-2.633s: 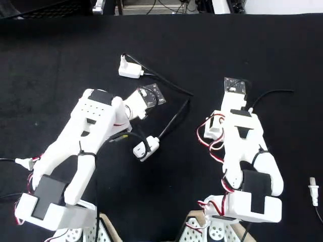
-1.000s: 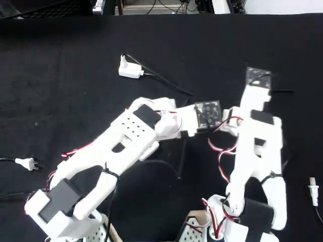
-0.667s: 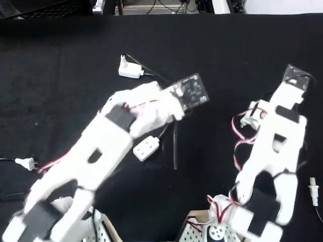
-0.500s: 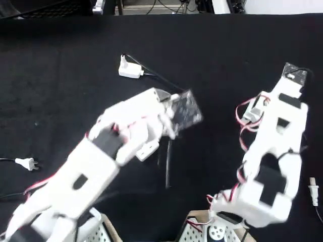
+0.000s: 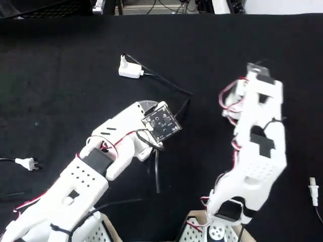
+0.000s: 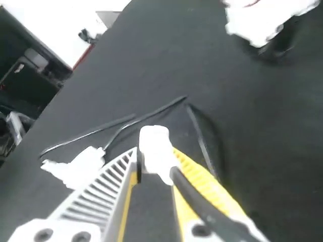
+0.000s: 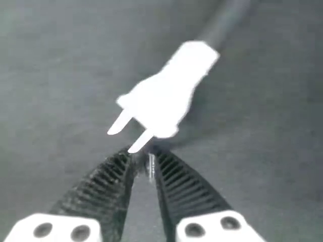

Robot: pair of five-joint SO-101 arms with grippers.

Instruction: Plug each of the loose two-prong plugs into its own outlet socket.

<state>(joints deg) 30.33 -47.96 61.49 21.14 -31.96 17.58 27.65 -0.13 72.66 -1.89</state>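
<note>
Left end effector (image 6: 154, 157) clasping white plug (image 6: 152, 138), black table (image 6: 252, 126) around

White plug (image 7: 164, 101) on a black cord (image 7: 229, 15), white socket (image 6: 156, 151), white arms (image 5: 262, 151) with red wires (image 5: 229, 98), black table (image 5: 60, 60).

The table (image 5: 60, 101) is covered in black cloth. Toward its far side lies a white adapter plug (image 5: 129, 70), and its black cable (image 5: 166, 83) runs across the cloth toward the middle. Near the middle the left gripper holds up a small white plug, partly hidden, with a black cord (image 5: 157, 176) trailing toward the near edge. A small two-prong plug (image 5: 25, 163) lies by the edge on the left arm's side, and a second small plug (image 5: 313, 190) lies by the opposite edge. A third white plug (image 7: 166, 98) lies flat on the cloth, its dark lead (image 7: 227, 17) running away from it.
</note>
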